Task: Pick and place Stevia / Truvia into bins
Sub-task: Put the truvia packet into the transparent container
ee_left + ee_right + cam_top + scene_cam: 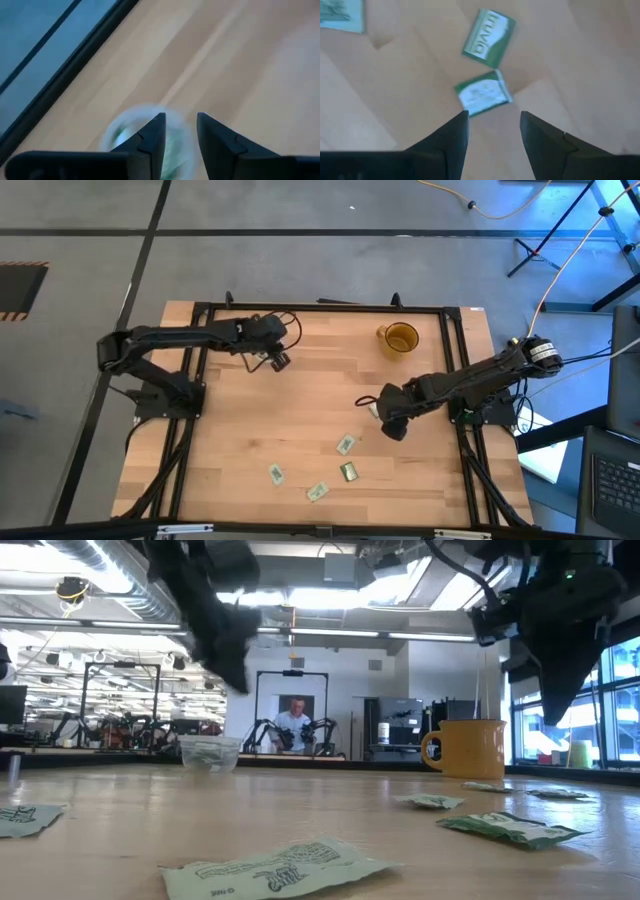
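So the sachets: four of them sit loose on the near half of the counter point(300, 410), one point(346, 444) closest to the right arm, one point(349, 471) just below it, one point(275, 474) off to the left and one point(318, 492) nearest the front edge. A fifth sachet point(373, 410) is half hidden under the right arm. In the right wrist view two of them show up close, a Truvia packet point(488, 37) and a green and white one point(483, 94) touching its corner, with another point(341, 14) at the edge of the shot.

The clear cup point(210, 753) is on the far left part of the counter with some green and white stuff already inside; from the left wrist camera it's a blurry ring point(145, 137) right under the fingers. The amber mug point(400, 339) stands far right, handle pointing left in the overhead shot.

Left gripper point(279, 361) hangs over the clear cup, jaws a fair bit apart with nothing between them. Right gripper point(492, 130) hovers low over the sachets mid-right, jaws partly open and empty.

A person sits way back in the room point(294, 722).
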